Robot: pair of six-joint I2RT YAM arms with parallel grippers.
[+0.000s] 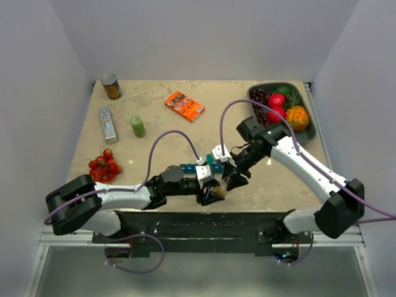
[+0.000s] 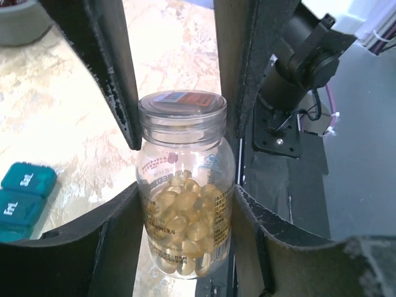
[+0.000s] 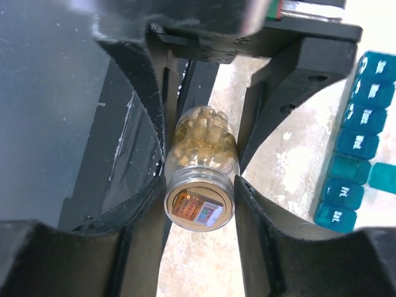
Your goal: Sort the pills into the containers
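Observation:
A clear pill bottle (image 1: 218, 192) full of golden capsules hangs above the table just behind its front edge between both grippers. My left gripper (image 1: 208, 189) is shut on the bottle's body (image 2: 185, 204). My right gripper (image 1: 231, 180) is shut on its capped neck; the cap (image 3: 199, 207) faces the right wrist camera. The teal pill organizer (image 1: 187, 167) lies just behind the grippers. It also shows at the left edge of the left wrist view (image 2: 21, 198) and on the right of the right wrist view (image 3: 359, 142), its marked lids facing up.
A dark tray (image 1: 309, 133) of fruit stands at the back right. An orange box (image 1: 184, 106), a green cylinder (image 1: 137, 126), a silver box (image 1: 107, 124) and a can (image 1: 111, 86) stand at the back left. Red tomatoes (image 1: 104, 166) lie at the left.

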